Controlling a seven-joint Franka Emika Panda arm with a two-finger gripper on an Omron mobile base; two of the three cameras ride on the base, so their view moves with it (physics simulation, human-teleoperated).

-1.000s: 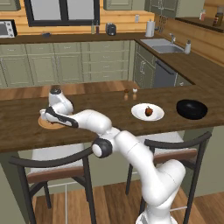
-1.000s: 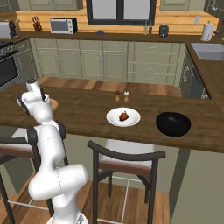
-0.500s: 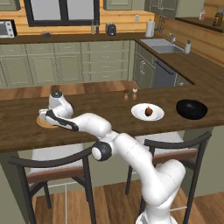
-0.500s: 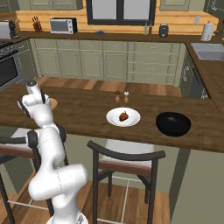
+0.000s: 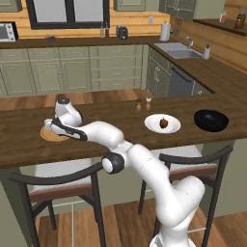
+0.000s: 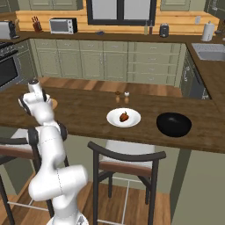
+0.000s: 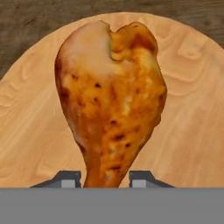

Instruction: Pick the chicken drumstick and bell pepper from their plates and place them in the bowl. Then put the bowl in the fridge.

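light: even, soft | shadows: faint | render: slightly blurry, low-detail

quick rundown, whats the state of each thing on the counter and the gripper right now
chicken drumstick: lying on the wooden plate, thin bone end between the finger tips
wooden plate: flat on the counter, carrying the drumstick
gripper: down at the wooden plate, jaws either side of the bone end; a firm grip cannot be told
bell pepper: resting on the white plate
white plate: flat on the counter, holding the pepper
bowl: upright, empty
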